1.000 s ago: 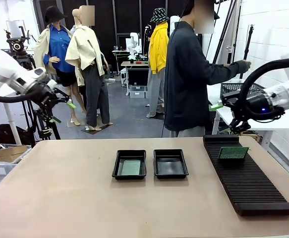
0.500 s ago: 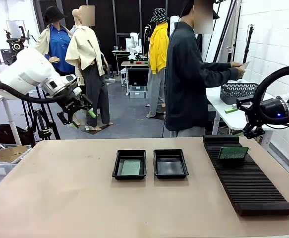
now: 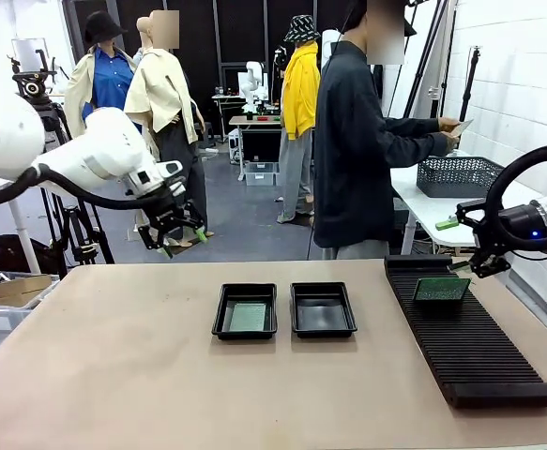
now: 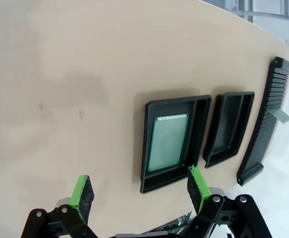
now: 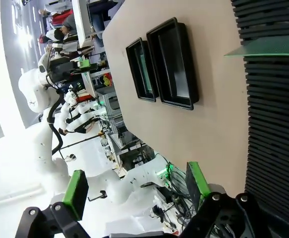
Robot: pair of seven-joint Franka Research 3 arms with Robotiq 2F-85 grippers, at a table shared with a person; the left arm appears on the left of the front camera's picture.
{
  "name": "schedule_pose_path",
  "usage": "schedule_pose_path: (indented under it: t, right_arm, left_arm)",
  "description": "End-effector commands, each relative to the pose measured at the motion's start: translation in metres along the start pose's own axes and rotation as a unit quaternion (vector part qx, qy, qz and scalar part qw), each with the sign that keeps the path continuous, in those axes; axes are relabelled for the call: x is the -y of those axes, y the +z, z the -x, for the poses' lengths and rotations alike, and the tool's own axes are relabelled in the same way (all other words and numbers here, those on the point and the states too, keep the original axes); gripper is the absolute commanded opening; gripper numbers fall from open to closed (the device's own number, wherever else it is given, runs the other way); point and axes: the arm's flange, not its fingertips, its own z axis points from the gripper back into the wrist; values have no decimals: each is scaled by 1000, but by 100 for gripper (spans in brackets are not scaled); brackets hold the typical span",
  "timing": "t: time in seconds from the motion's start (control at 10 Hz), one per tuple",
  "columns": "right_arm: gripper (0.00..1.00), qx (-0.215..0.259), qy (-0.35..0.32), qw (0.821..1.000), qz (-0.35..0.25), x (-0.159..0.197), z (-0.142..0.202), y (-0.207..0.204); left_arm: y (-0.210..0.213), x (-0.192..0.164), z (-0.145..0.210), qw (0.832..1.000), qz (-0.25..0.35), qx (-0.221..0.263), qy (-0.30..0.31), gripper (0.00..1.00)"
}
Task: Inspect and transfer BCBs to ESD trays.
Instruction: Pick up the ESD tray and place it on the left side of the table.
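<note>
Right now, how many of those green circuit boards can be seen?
2: one board lies flat in the left black tray, another board stands in the ribbed rack. The person's hand may hold a third.

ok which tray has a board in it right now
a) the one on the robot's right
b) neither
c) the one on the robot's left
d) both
c: a green board lies flat in the left tray, while the right tray shows just its bare black floor.
</note>
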Motion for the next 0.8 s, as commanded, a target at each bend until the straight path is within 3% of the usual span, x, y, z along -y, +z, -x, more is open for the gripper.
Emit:
schedule_pose_path:
  t: [0.0,0.1,0.2,0.7]
  right_arm:
    - [100,-10,6,1000,-23,6,-8,10]
    - [100,2,-24,998,-51,12,-16,15]
    - [100,-2,-3,1000,-4,4,-1,3]
    - [100,-2,-3,1000,-4,4,-1,3]
  left_arm:
    - [-15,22,-5,998,-52,23,12,100]
    - [-27,30,-7,998,-61,27,13,100]
    - [-38,32,-13,996,-79,39,16,100]
    - [-87,50,-1,992,-104,58,28,100]
